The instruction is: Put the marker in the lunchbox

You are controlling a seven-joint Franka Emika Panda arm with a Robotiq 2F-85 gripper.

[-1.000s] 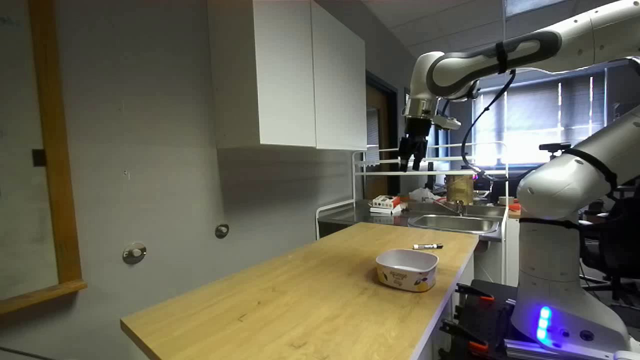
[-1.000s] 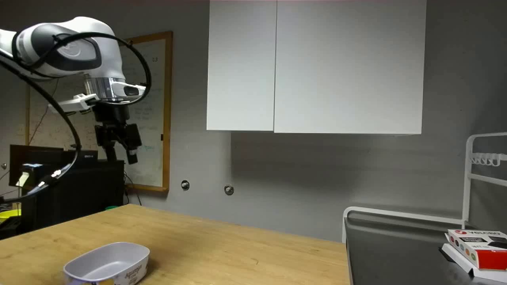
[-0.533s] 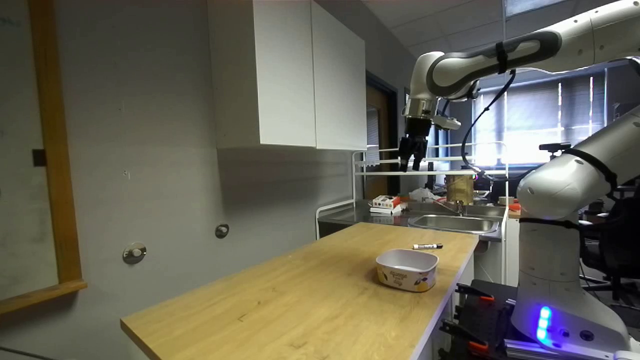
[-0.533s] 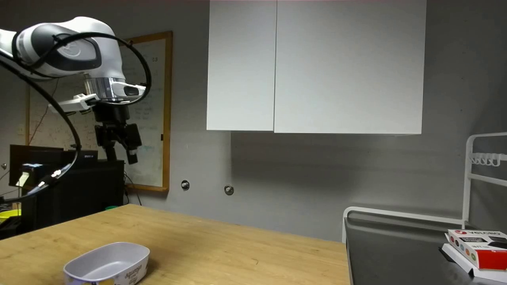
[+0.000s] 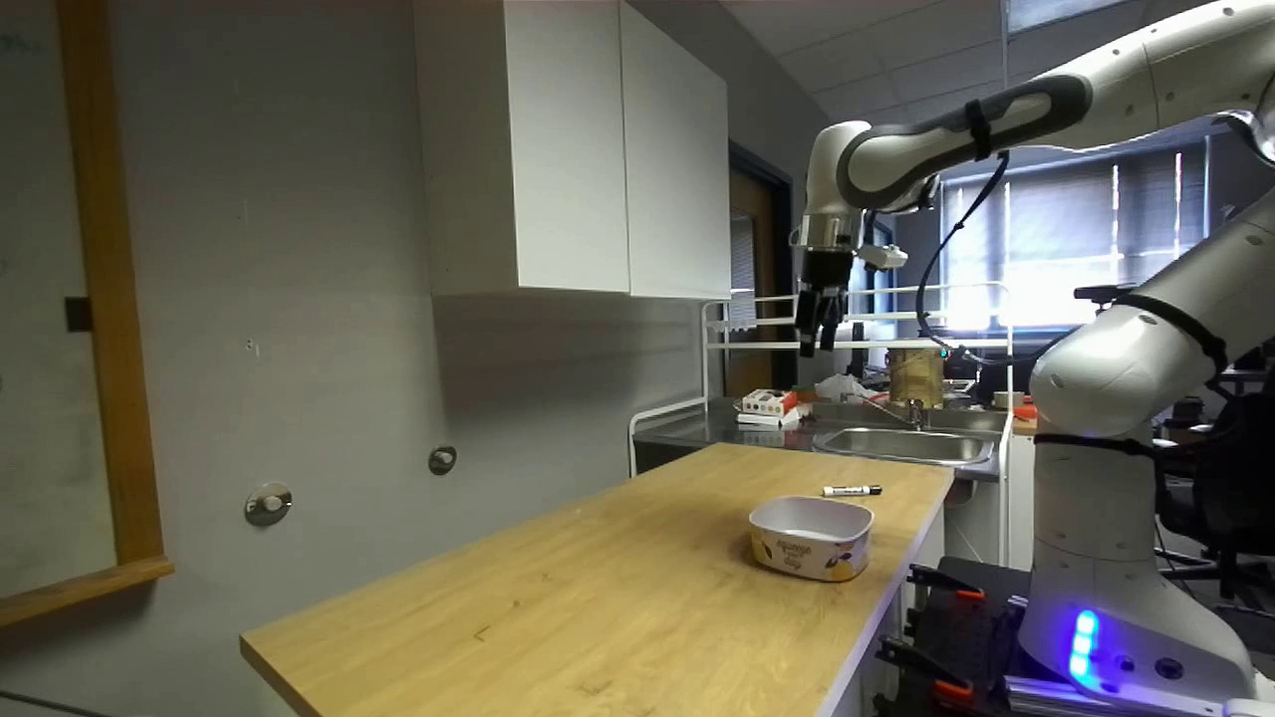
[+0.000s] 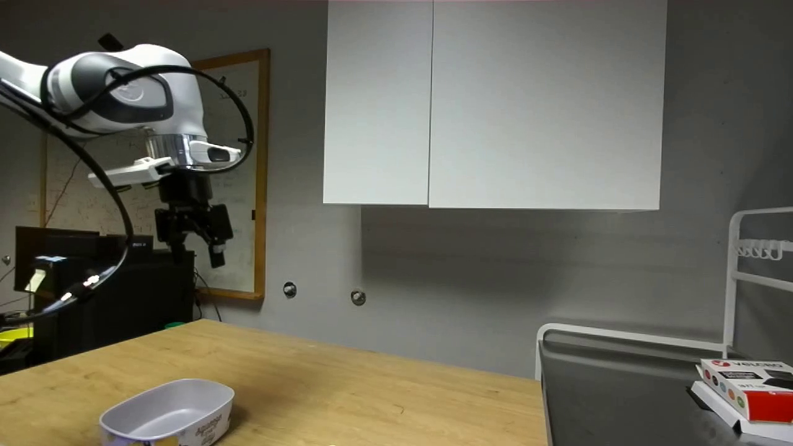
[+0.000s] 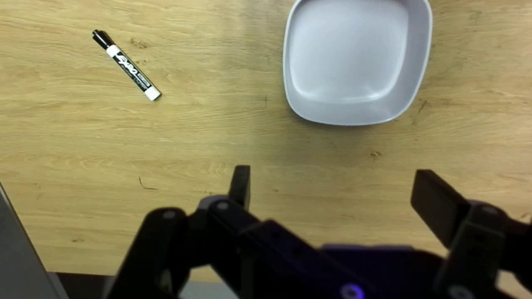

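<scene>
Marker [image 7: 127, 67]: black cap, white barrel, black label, white lettering. Lunchbox [image 5: 809, 555]: pale lilac-grey inside; side shows dark lettering, yellow patches. Gripper [image 7: 332, 182]: black. Tabletop [image 5: 558, 597]: tan wood-grain. Cupboard [image 6: 533, 105]: white.

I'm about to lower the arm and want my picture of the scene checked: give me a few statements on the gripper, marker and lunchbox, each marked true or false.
1. The gripper is open above the tabletop. True.
2. The marker lies on the tabletop, apart from the lunchbox. True.
3. The lunchbox sits upside down. False: it stands upright, its open side up.
4. The marker's cap is farther from the lunchbox than the marker's other end. True.
5. The cap is red. False: it is black.
6. In the wrist view, the marker lies right of the lunchbox. False: it lies to the left.
</scene>
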